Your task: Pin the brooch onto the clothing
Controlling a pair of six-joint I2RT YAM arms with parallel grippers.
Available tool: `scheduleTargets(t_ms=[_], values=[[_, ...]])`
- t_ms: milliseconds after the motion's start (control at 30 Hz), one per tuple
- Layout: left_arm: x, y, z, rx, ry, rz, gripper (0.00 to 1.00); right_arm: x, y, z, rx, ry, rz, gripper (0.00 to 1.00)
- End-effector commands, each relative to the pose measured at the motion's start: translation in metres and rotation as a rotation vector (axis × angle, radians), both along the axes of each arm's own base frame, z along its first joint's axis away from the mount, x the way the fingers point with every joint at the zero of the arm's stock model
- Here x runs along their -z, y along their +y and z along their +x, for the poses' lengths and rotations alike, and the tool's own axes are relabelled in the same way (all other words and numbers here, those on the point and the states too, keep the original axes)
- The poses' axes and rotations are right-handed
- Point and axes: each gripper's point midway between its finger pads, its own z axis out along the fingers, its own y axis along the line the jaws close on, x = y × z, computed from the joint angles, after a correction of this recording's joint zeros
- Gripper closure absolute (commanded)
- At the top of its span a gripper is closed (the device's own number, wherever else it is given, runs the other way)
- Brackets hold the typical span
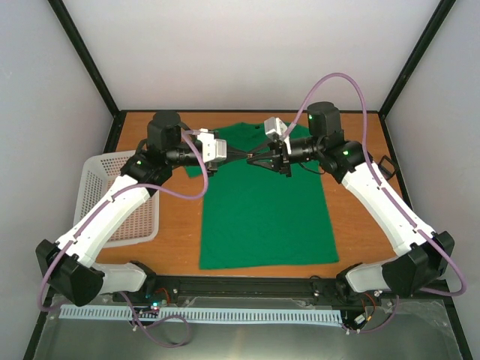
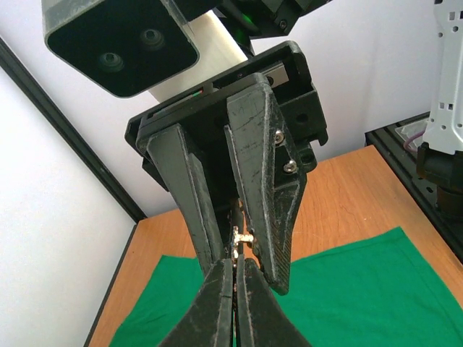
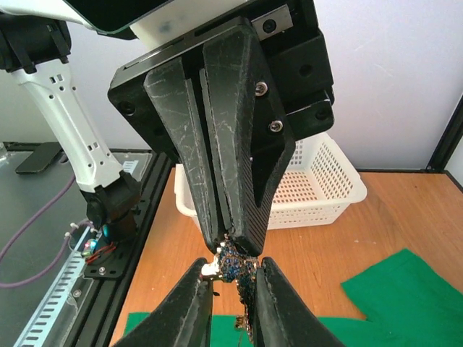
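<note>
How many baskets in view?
1. The white mesh basket sits at the table's left edge, left of the shirt, partly under the left arm. The arms hide some table; no second basket shows.

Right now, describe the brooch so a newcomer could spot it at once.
Find the green T-shirt on the table; over its collar end two grippers meet. The brooch is the tiny ornament at the shut left gripper's tips, between the right gripper's fingers: the only glittering thing among black plastic.
</note>
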Motion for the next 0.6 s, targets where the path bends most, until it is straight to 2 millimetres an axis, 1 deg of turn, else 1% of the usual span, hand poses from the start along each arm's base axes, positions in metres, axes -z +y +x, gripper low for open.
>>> scheduleTargets(t_ms=[0,67,167,200,300,433,567], values=[[-0.0203,0.0013,-0.0057,0.030,-0.064,-0.023,0.99,-0.0048,0.0029,0.0010,0.001,-0.033,-0.004,0.85],[-0.0195,0.0010,-0.0055,0.030,-0.065,-0.022,0.99,-0.0040,0.0029,0.0021,0.005,-0.031,-0.008,0.87],[-0.0184,0.0012,-0.0052,0.029,-0.062,-0.019,0.99,-0.0038,0.0037,0.0024,0.007,-0.035,-0.010,0.94],[-0.0186,0.0011,-0.0054,0.030,-0.063,-0.020,0.99,-0.0031,0.0040,0.0030,0.010,-0.035,-0.013,0.95],[-0.0189,0.0010,-0.0055,0.031,-0.065,-0.021,0.99,0.0018,0.0046,0.0043,0.020,-0.033,-0.029,0.92],[-0.0192,0.0006,-0.0056,0.035,-0.062,-0.023,0.99,0.0002,0.0052,0.0052,0.026,-0.045,-0.031,0.97],[-0.0184,-0.0002,-0.0047,0.036,-0.053,-0.025,0.99,-0.0012,0.0071,0.0054,0.027,-0.043,-0.028,0.97]])
